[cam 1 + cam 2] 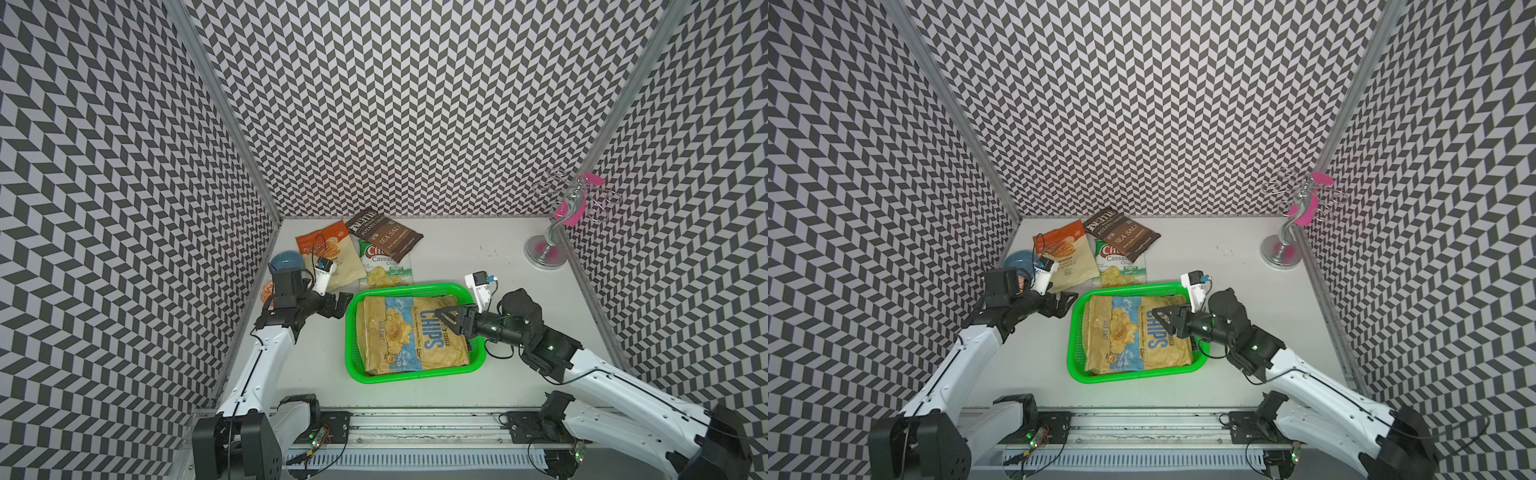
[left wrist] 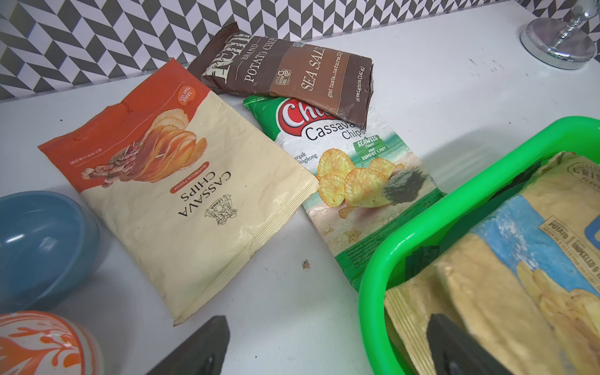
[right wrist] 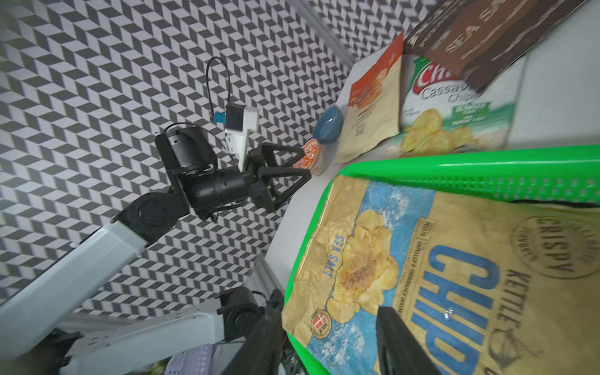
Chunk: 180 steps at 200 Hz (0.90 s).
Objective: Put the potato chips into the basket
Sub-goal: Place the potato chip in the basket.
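- The green basket [image 1: 350, 340] sits toward the front middle of the desk [image 1: 478, 249], and the tan CHIPS bag [image 1: 411, 336] lies flat inside it, face up, filling most of it.
- The right gripper [image 1: 446, 320] reaches in over the basket's right rim and hovers above that bag. In the right wrist view its fingers [image 3: 399, 341] stand apart, pinching nothing.
- The left gripper [image 1: 340, 305] hangs just beside the basket's back-left corner, jaws spread wide and empty.
- Three more bags lie at the back left of the desk. The orange-cream cassava bag [image 2: 181, 181] is nearest the left edge and the green-white bag [image 2: 350, 168] lies beside it.
- The brown SEA SALT bag [image 2: 292, 71] lies across the green-white bag's top.
- The green-white bag's lower end comes right up to the basket's back rim.
- A blue bowl [image 2: 39, 240] and an orange-patterned bowl [image 2: 42, 344] sit at the left edge.
- A silver stand [image 1: 544, 249] stands in the back right corner.
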Available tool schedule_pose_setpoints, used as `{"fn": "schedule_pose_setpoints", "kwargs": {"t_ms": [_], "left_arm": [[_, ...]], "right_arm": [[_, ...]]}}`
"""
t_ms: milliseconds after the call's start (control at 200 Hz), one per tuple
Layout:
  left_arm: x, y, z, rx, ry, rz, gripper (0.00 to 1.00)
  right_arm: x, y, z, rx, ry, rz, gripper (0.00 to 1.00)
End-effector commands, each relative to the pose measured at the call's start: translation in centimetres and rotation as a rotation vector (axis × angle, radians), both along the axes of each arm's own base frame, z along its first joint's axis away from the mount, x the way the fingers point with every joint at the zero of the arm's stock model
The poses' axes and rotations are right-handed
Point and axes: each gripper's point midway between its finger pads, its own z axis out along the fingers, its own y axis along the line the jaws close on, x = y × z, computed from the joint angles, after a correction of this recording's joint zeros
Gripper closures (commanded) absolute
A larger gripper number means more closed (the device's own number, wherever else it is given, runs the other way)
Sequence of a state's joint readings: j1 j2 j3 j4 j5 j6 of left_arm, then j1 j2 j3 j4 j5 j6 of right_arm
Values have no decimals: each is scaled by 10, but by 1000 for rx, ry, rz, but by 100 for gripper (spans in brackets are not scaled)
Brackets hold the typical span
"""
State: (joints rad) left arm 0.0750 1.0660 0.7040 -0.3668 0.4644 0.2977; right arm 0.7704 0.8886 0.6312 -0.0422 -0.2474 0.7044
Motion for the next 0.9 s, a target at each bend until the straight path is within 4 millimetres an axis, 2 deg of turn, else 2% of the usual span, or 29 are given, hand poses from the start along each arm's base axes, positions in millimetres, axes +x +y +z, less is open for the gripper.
{"fn": "schedule_pose_setpoints", "kwargs": {"t_ms": [0, 70, 185, 285, 411, 616, 896], "left_arm": [[1, 0, 3, -2, -19, -5, 1], [1, -1, 3, -4, -18, -9, 1], [0, -2, 3, -7, -16, -19, 1], [-1, -3, 3, -8, -18, -25, 1], [-1, -3, 4, -9, -19, -27, 1], [0, -3, 1, -9, -9, -28, 1], [7, 8, 2, 35, -23, 29, 1]], "right_arm": [[14, -25, 23, -75, -140, -127, 42], [9, -16, 28, -52, -158, -70, 41], [-4, 14, 24, -3, -142, 104, 38], [-8, 34, 11, -4, -94, 210, 37], [-4, 48, -7, -34, -54, 257, 35], [2, 55, -15, -60, -55, 276, 32], [10, 47, -22, -141, -70, 238, 29]]}}
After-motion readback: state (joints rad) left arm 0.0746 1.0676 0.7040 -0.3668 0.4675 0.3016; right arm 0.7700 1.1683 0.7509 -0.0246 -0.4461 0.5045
